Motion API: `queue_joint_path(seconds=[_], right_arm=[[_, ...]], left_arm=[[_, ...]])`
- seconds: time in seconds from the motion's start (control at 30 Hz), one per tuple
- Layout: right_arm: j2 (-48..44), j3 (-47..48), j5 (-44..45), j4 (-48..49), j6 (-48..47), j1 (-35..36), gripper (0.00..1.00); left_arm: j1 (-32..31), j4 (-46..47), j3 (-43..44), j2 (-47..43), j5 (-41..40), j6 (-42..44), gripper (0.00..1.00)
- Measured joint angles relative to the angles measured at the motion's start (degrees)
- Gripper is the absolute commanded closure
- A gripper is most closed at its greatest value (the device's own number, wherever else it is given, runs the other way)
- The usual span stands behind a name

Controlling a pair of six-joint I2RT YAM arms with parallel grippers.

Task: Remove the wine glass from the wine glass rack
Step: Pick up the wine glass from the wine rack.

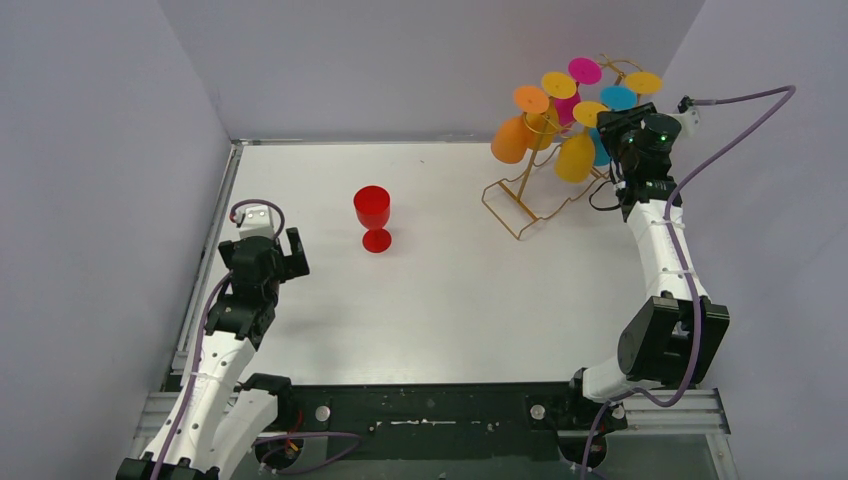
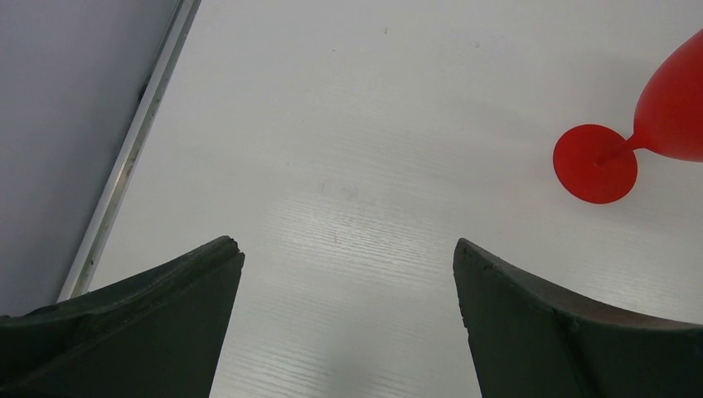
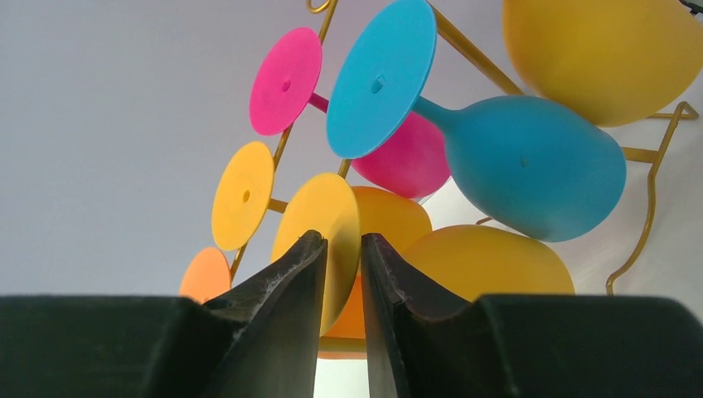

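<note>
The grasp was the step in hand. The right arm's jaws stood narrowly apart on either side of the foot of a yellow wine glass [image 3: 319, 220], which hung bowl-down on the wine glass rack [image 3: 470, 50]. Whether they already pinched it could not be told. The next move likely called for a firm grip, then easing the foot out of its hook without knocking the neighbouring glasses. The left arm's jaws were spread wide, well away from the rack.

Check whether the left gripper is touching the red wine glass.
Apart. The top external view shows bare table between the left gripper and the red wine glass.
</note>
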Motion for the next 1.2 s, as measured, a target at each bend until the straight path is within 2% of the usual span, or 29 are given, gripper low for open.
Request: queue_joint_path(seconds=[0.17, 0.3, 0.67, 0.8, 0.97, 1.2], right_arm=[[0.0, 0.0, 0.0, 0.0, 0.0, 0.0, 0.79], [0.0, 0.0, 0.0, -0.1, 0.2, 0.0, 0.68], [-0.2, -0.1, -1.1, -0.2, 0.9, 0.0, 0.76], [-0.5, -0.3, -1.4, -0.3, 1.5, 0.0, 0.69], [-1.1, -0.3, -1.7, -0.8, 1.4, 0.0, 0.79], [-1.4, -0.4, -2.0, -1.1, 1.6, 0.0, 0.71]], left_arm=[[0.0, 0.0, -0.1, 0.2, 0.6, 0.0, 0.03], [0.0, 0.0, -0.2, 0.2, 0.6, 0.0, 0.03], [0.0, 0.0, -0.3, 0.2, 0.7, 0.0, 0.03], [0.0, 0.0, -0.3, 0.2, 0.7, 0.0, 0.03], [0.0, 0.1, -0.6, -0.4, 0.8, 0.0, 0.03], [0.0, 0.2, -0.6, -0.4, 0.9, 0.0, 0.03]])
